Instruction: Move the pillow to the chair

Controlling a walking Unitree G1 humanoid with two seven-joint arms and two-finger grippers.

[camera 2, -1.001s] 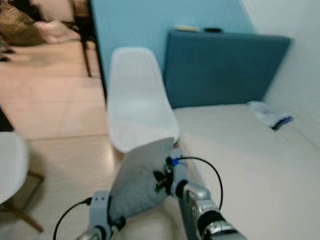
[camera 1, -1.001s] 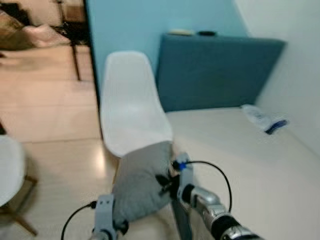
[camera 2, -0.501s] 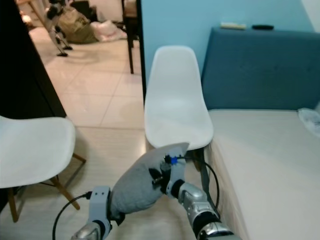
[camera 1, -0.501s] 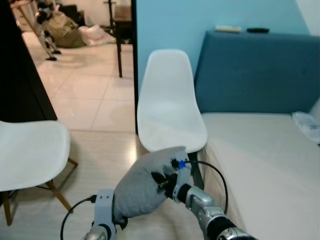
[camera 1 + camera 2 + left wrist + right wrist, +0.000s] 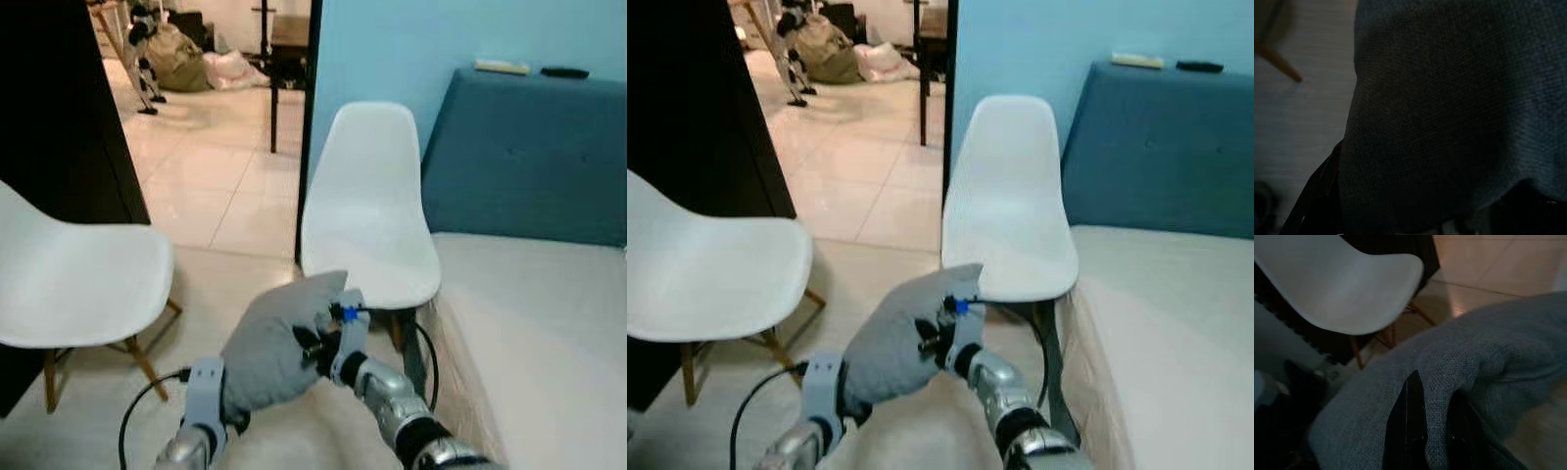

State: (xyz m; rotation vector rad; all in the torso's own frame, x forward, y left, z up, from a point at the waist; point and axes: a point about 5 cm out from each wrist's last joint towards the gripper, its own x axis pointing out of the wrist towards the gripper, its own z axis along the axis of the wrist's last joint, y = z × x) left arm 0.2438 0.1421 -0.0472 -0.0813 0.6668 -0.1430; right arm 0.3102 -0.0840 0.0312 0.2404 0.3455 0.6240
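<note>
Room: pale tiled floor (image 5: pixel 225 186), blue wall (image 5: pixel 392 49), dark panel on the left.
Pillow (image 5: pixel 279 343): grey, held off the floor between both grippers, just before the chair (image 5: pixel 372 215).
Right gripper (image 5: pixel 1432 428): clamped on a pillow fold.
Left gripper (image 5: pixel 235 419): under the pillow; fingers' state cannot be told.
Right wrist view: second chair (image 5: pixel 1337 284) beyond the pillow.
Around: bed (image 5: pixel 539 323) right of the chair.

The view has swung left, bringing a second white chair (image 5: pixel 78 279) further in.

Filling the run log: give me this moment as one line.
pillow: held between both grippers | left gripper | right gripper | chair: ahead, seat bare | pillow not yet placed
</note>
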